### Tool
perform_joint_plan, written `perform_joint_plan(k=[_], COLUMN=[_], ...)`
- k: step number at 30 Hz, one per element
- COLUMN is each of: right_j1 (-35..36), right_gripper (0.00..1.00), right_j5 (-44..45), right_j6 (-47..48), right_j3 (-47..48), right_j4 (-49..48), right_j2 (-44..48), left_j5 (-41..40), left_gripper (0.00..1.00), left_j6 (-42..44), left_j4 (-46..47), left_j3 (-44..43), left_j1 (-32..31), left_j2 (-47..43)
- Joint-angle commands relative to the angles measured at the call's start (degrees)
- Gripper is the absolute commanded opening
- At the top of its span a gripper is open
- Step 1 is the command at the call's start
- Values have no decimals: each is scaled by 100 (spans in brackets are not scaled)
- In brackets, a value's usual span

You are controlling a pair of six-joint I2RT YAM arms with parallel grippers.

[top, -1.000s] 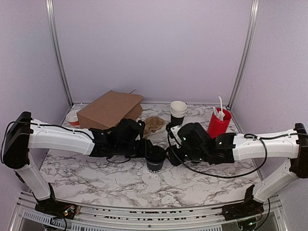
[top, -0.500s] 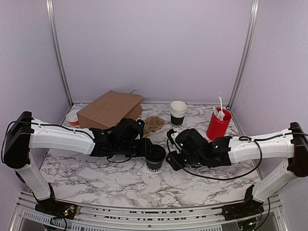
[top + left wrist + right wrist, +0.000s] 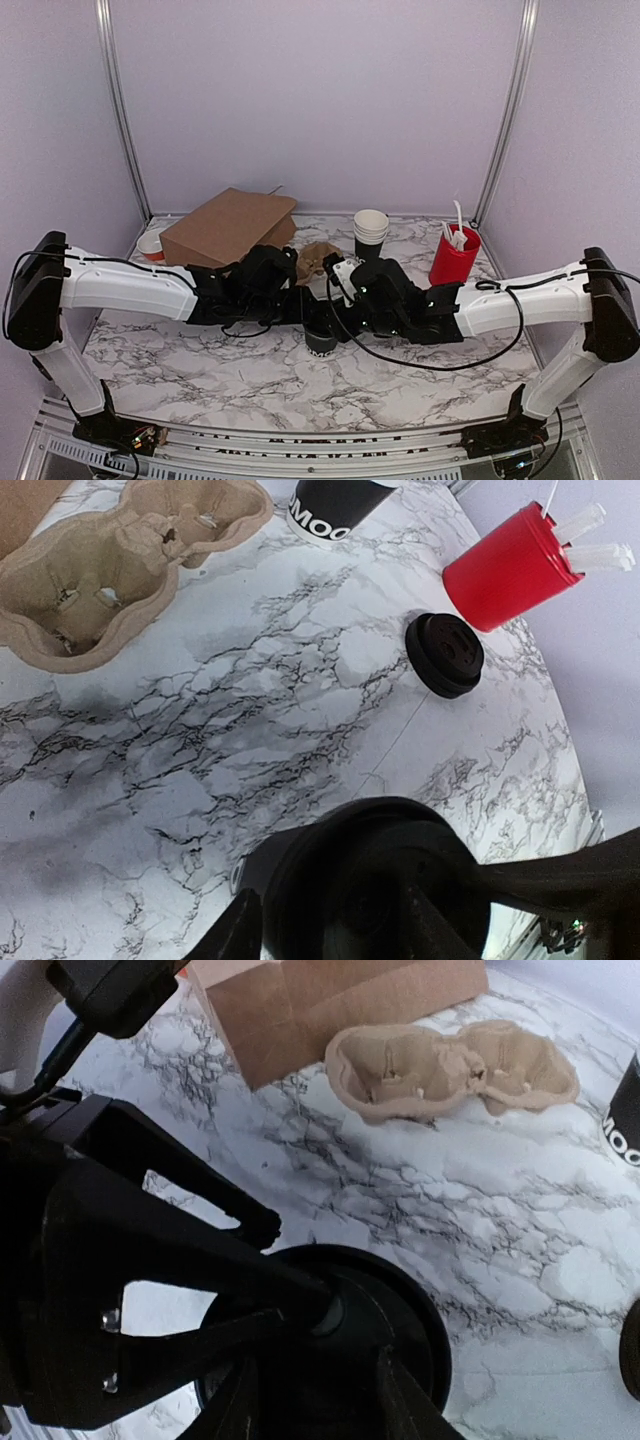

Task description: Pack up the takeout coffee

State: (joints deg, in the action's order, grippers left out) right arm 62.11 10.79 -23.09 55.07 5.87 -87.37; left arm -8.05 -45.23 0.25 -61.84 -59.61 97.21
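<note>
The takeout coffee point(image 3: 321, 343) stands on the marble desk point(image 3: 200, 370) near its middle, black lid on, with both arms meeting over it. The left gripper point(image 3: 306, 318) comes in from the left, its jaws clamped on the cup's side. The right gripper point(image 3: 338, 312) sits on top of the lid with a finger to either side. I cannot tell whether those jaws are gripping the lid or only resting on it.

Just beyond the grippers lies a pulp cup carrier point(image 3: 318, 255), and left of it a brown paper bag point(image 3: 228, 228) lies on its side. At the far left is a small red-and-white cup point(image 3: 150, 245), its contents hidden. A stack of black cups point(image 3: 370, 235) stands at the far middle. To the right, a red holder point(image 3: 453, 258) has white plastic pieces standing in it, and a low pile of black lids point(image 3: 445, 655) rests just beside it.
</note>
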Motion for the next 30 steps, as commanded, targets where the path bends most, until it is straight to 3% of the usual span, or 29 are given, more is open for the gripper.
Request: perform_joint_plan(k=[1, 13, 18, 24, 30], right_j1=[47, 49, 47, 56, 47], right_gripper=[38, 40, 48, 45, 38], right_j5=[-580, 218, 162, -171, -729], right_j6=[25, 321, 729, 1197, 1335], right_j3=[-568, 122, 435, -117, -1254], right_j4=[-491, 351, 461, 98, -836], right_j2=[-557, 533, 849, 1139, 438], left_j5=[199, 149, 163, 172, 216], left_gripper=[47, 47, 47, 47, 47], left_j6=[50, 98, 102, 146, 154], left_j4=[-347, -342, -342, -351, -351], left_j3=[46, 34, 41, 15, -24], left_j1=[-49, -49, -47, -45, -46], left_j2=[175, 142, 136, 121, 198])
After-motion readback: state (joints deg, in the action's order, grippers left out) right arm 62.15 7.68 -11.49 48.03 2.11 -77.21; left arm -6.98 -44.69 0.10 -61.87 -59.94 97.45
